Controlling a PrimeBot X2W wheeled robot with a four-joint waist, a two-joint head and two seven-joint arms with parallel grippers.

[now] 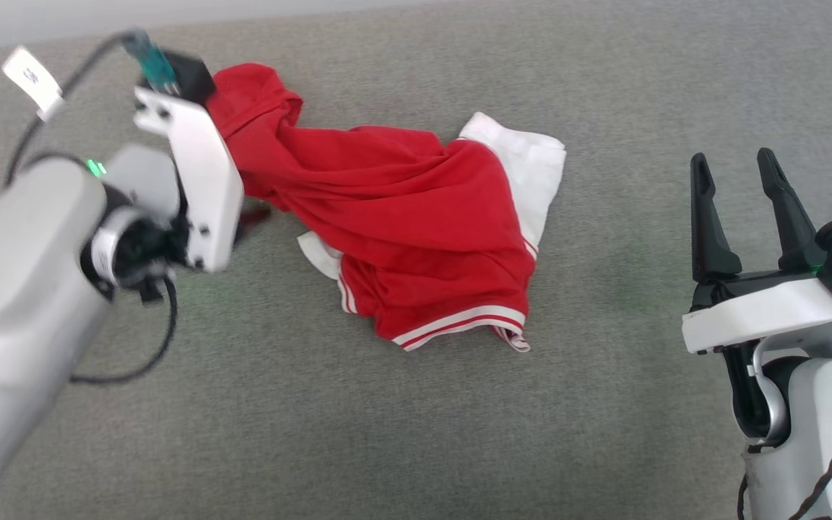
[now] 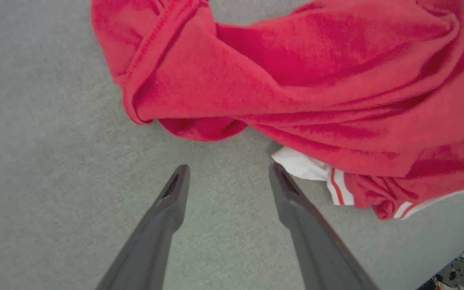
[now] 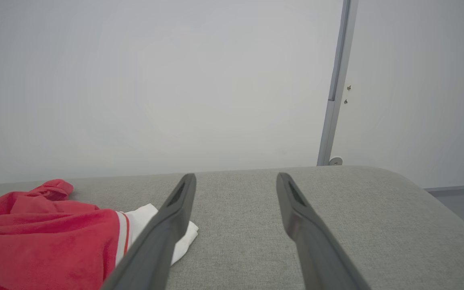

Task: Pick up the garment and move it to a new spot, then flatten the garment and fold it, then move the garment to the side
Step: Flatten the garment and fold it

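The bright red soft-fabric shirt with white sleeves (image 1: 401,231) lies crumpled near the grey fabric-topped table's (image 1: 459,433) far edge. Flattening, folding and moving aside all seem left to do. The left tool (image 2: 228,167) is spread wide and empty beside it, and the right tool (image 1: 732,157) is wide and well apart.

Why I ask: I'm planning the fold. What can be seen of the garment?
The garment is a bright red shirt of soft, fleecy-looking fabric with white sleeves and red-and-white striped bands. It lies crumpled and twisted on the grey surface. The open left tool points at its edge, gripping nothing; the open right tool stands apart.
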